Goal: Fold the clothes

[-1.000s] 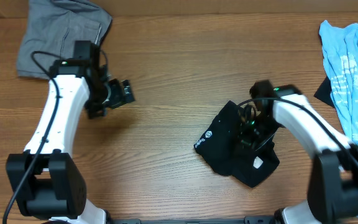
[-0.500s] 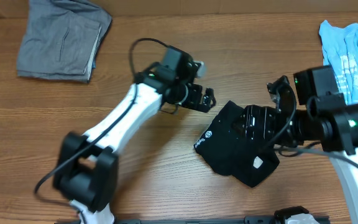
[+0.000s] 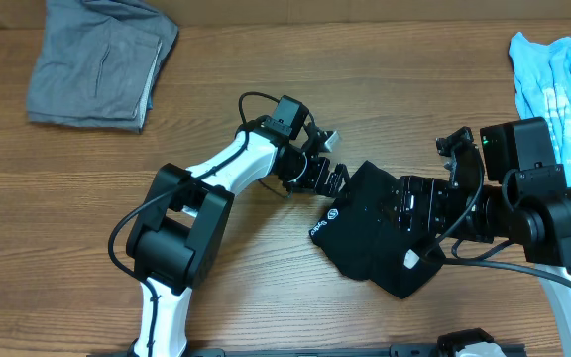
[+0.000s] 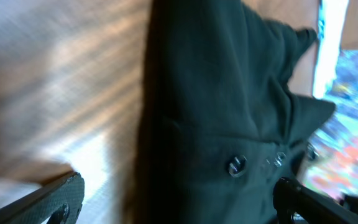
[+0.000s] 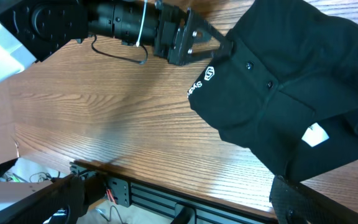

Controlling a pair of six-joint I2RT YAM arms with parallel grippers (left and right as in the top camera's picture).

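Left end effector [image 3: 332,179] crowds T-shirt's [image 3: 363,236] left edge.

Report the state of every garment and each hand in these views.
black T-shirt: bunched in a loose heap, not neatly folded, white logo facing up
grey garment: folded, lying flat
light blue shirt: crumpled, unfolded
left hand: open, at the black T-shirt's edge, gripping nothing
right hand: open, raised above the black T-shirt, holding nothing
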